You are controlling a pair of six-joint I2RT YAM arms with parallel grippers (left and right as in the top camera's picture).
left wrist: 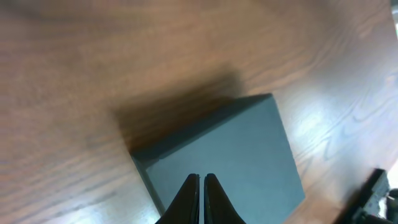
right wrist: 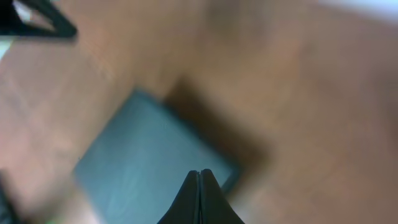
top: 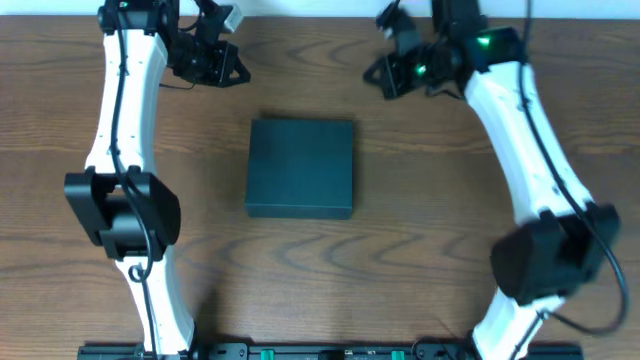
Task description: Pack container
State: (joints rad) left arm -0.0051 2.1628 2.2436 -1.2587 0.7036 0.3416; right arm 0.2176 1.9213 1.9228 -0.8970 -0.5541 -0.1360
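The container is a dark teal, roughly square box lying closed and flat in the middle of the wooden table. It also shows in the left wrist view and, blurred, in the right wrist view. My left gripper hangs at the back left, apart from the box, its jaws shut on nothing. At the back right my right gripper is likewise shut and empty, above and away from the container.
The wooden table stretches all round the box. Both arms' white links run down the left and right sides to their bases at the front edge.
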